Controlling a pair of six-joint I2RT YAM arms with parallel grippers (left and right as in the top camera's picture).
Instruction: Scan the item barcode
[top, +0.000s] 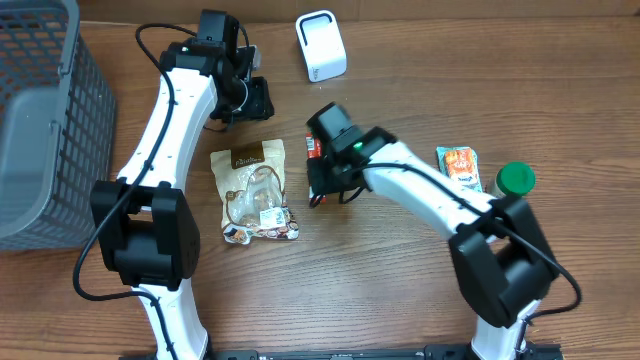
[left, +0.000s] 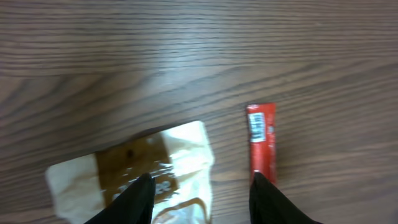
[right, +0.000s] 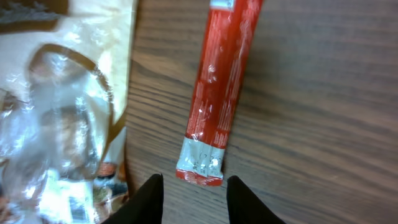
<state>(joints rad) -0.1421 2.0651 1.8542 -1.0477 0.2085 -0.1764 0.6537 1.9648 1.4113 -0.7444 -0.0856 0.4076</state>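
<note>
Left claw (left: 202, 186) apart, empty | slim red foil stick sachet (right: 217, 93) flat at overhead centre, right of tan snack pouch (top: 255, 190) | likely light, limp, slick; pinch across its narrow width | right claw (right: 195, 186) parted at its sealed end, unclamped

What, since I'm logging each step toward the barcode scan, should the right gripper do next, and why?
Probably lower the right gripper over the near end of the slim red foil stick packet and close. Its jaws stand open and empty, the packet lies flat on the brown wooden table just ahead of them, and the white box-shaped scanner sits apart.
</note>
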